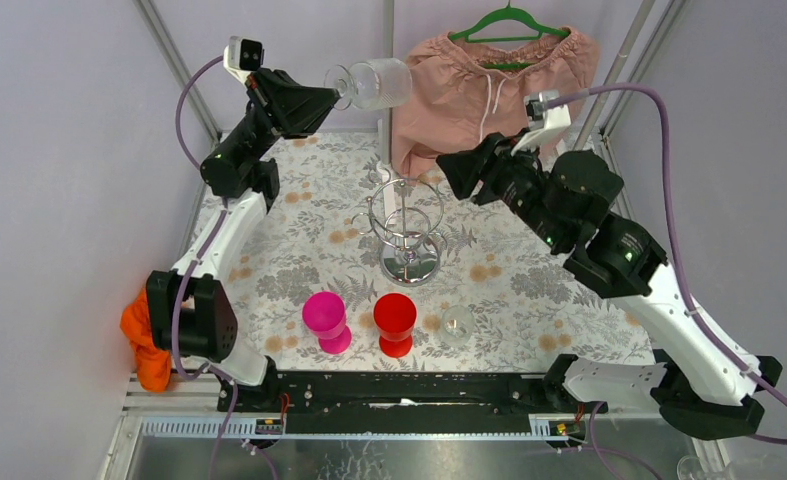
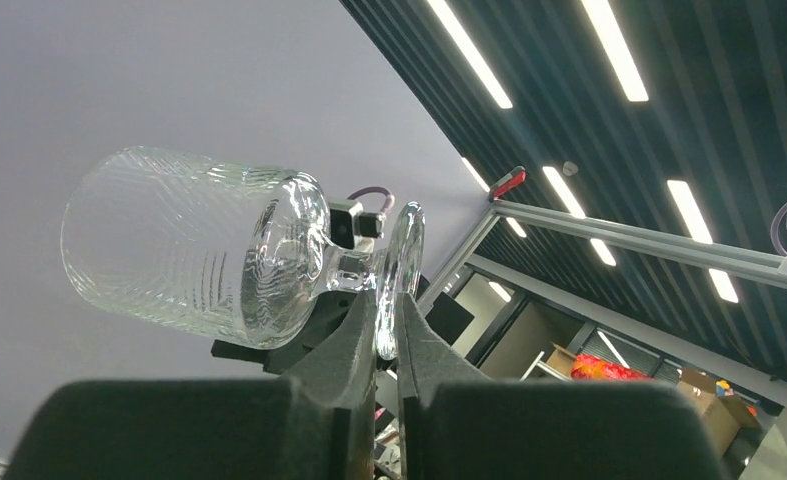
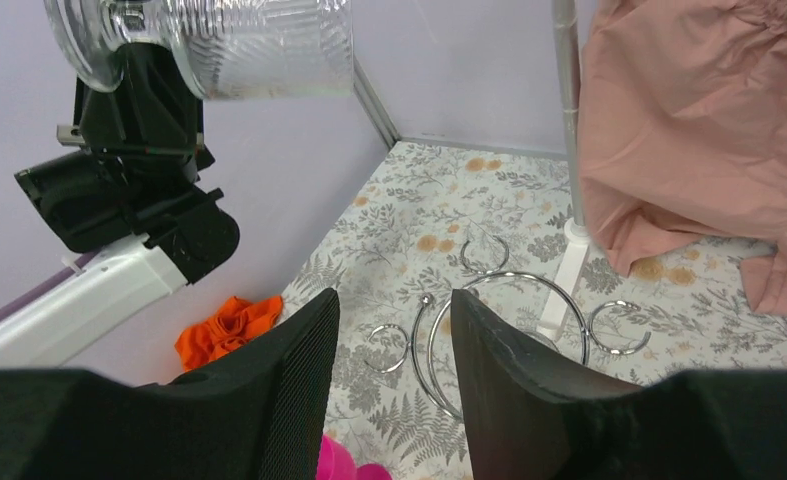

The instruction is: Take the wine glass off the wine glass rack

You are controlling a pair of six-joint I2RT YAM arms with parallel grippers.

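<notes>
**High over the far-left of the surface: glass off the rack, in left pincer**

Above the back edge of the surface point(image 1: 299, 260), the glass point(image 1: 374, 83) lay on its side in the air. Its bowl pointed toward the middle and it was well clear of the rack point(image 1: 407, 225). The rack stood mid-surface just beside the white pole point(image 1: 389, 190), and I saw nothing hanging on its rings.

The left pincer point(image 2: 387, 310) was closed narrow on the glass. From the wrist view the lower edge of the foot dipped between the fingers point(image 2: 349, 340), so the hold looked to be on the foot disc, not the stem. I couldn't tell how deep it sat.

The right pincer point(image 3: 394, 340) was partly open and empty, hovering above the rack rings and pointing down at them.

Handling, my read:
- Thin ribbed glass. Light, rigid and brittle, so any knock on pole, rack wire or cage frame risks a chip.
- Smooth and slippery. A hold on the disc edge gives little contact.
- The bowl hung out sideways from the grip, so it would lever on the foot and could swing the glass down if the clamp eased.
- The stem just under the bowl would be the safer place to hold, being narrower and nearer the weight.
- Move slowly with no sharp wrist rolls, and set it down foot first.

The removal itself looked done.
</notes>
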